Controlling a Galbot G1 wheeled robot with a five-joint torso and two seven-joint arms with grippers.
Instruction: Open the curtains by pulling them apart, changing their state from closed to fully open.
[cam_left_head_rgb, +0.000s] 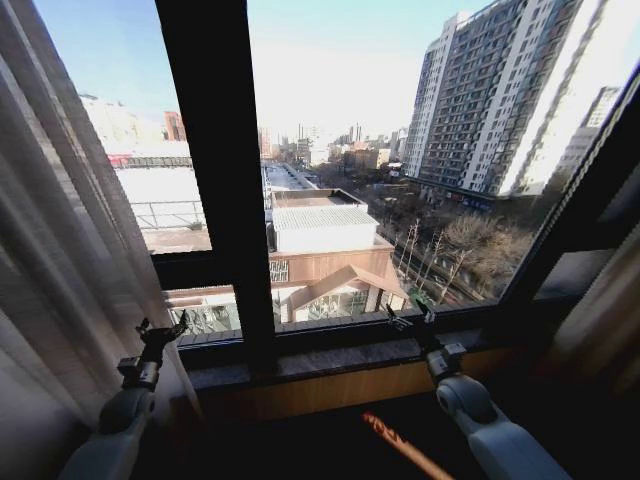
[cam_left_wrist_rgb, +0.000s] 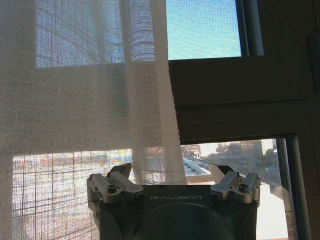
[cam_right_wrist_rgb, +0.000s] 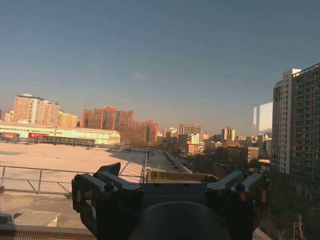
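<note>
Left gripper (cam_left_head_rgb: 163, 331) and right gripper (cam_left_head_rgb: 410, 318) raised, fingers apart.

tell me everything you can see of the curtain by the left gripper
The curtain is sheer, white-cream, loosely woven fabric; buildings and sky show through it. It hangs in narrow vertical folds at the window's left side, drawn off the middle panes. In the left wrist view its free edge falls between the open fingers of the left gripper, which is not closed on it. In the head view it fills the left edge.
</note>
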